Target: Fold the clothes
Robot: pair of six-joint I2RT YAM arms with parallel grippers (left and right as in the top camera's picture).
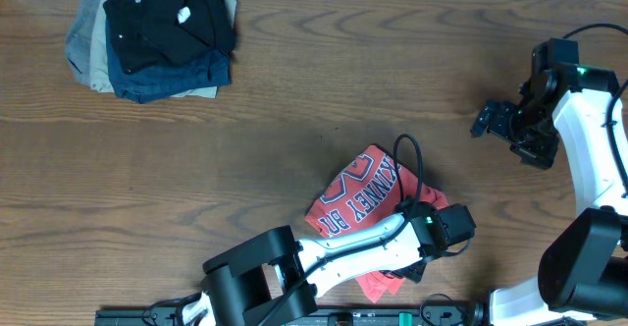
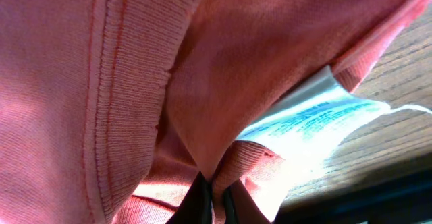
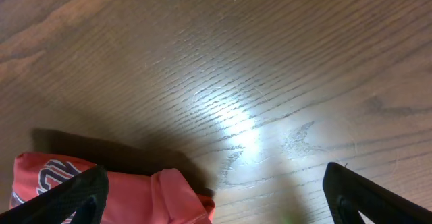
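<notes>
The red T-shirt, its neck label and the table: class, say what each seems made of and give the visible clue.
T-shirt: soft knit fabric, probably cotton, matte; the ribbed neckband and stitching show up close.
Label: thin white woven or papery synthetic, slightly shiny, printed in blue.
Table: wood or wood-look laminate; brown grain, smooth, with a light glare.

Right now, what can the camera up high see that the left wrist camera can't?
Only overhead: the pile of folded clothes near a table corner, the right gripper away from the shirt, and the lettering on the T-shirt. Only left wrist: the white neck label, the ribbed collar stitching, and the left gripper pinched shut on the fabric. Both: the coral-red T-shirt itself and the wooden table.
</notes>
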